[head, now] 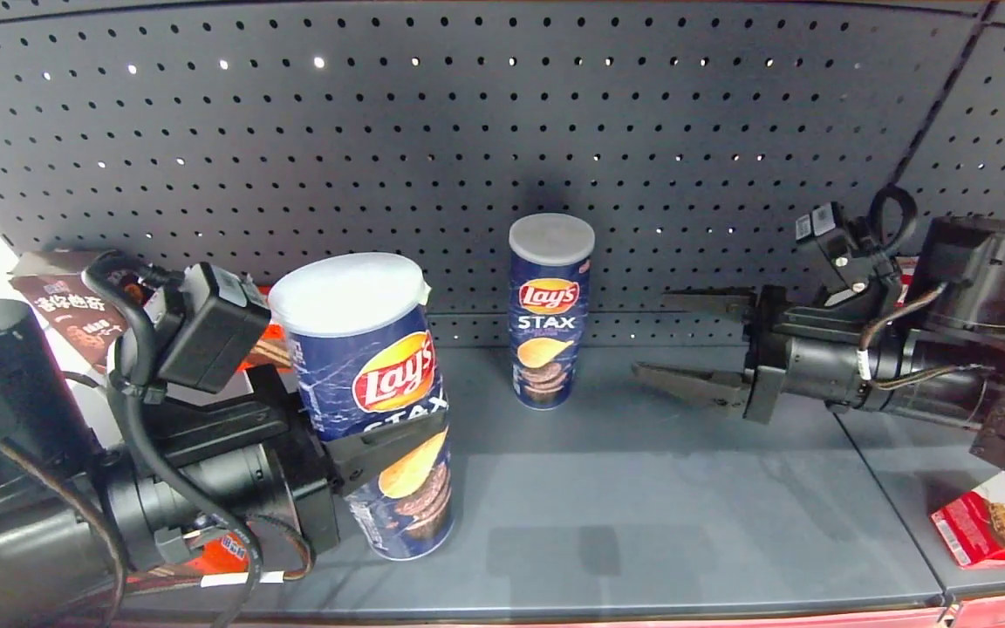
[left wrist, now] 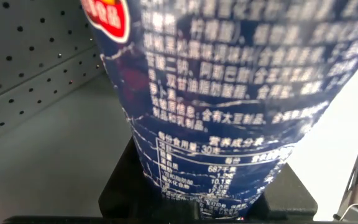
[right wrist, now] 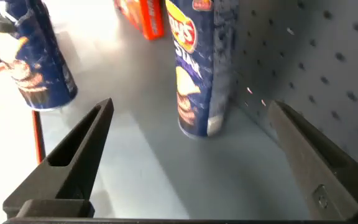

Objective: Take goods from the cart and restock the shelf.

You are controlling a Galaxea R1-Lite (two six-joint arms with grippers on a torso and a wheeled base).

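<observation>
Left gripper (head: 393,440) clamped mid-body on tilted chip can (head: 363,349), low over shelf (head: 642,506) front, 7 o'clock from 2nd can (head: 549,314) standing by pegboard (head: 468,131). Right gripper (head: 686,349) wide open, empty, at its 3 o'clock. Chip can likely light, stiff, slick, crushable: hold mid-body, gently.

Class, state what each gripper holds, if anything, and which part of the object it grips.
The left gripper grips the tilted blue chip can around the middle of its body. The right gripper is open and holds nothing.
</observation>
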